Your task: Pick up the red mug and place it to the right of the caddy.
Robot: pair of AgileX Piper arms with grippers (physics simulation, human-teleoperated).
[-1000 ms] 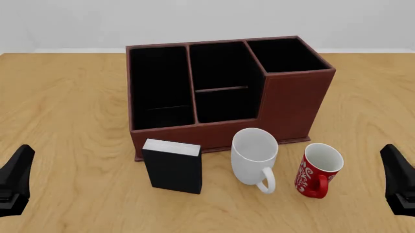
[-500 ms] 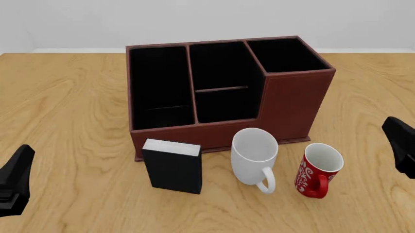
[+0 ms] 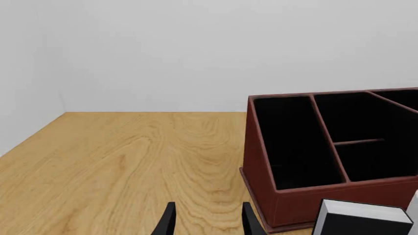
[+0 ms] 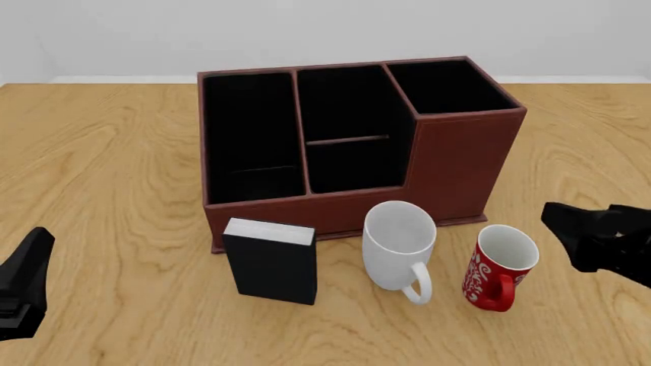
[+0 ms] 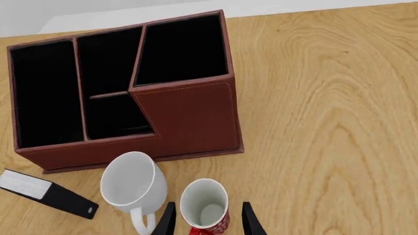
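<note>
The red mug (image 4: 499, 267) stands upright on the table, handle toward the near side, just in front of the caddy's (image 4: 356, 137) right front corner. In the right wrist view the red mug (image 5: 204, 208) shows its white inside between the two fingers. My right gripper (image 4: 575, 232) is open and hovers just right of the mug, not touching it. My right gripper (image 5: 207, 215) looks down on the caddy (image 5: 183, 112). Low at the near left, my left gripper (image 4: 29, 267) is open and empty. Beyond my left gripper (image 3: 207, 220) lies the caddy (image 3: 294, 161).
A larger white mug (image 4: 399, 248) stands just left of the red mug, and a black box with a white top (image 4: 271, 261) sits left of that. The white mug (image 5: 132, 188) and the black box (image 5: 46, 193) also show in the right wrist view.
My right gripper has risen from the near right edge and swung left toward the red mug, now angled down over it. The left gripper and all objects stay put.
</note>
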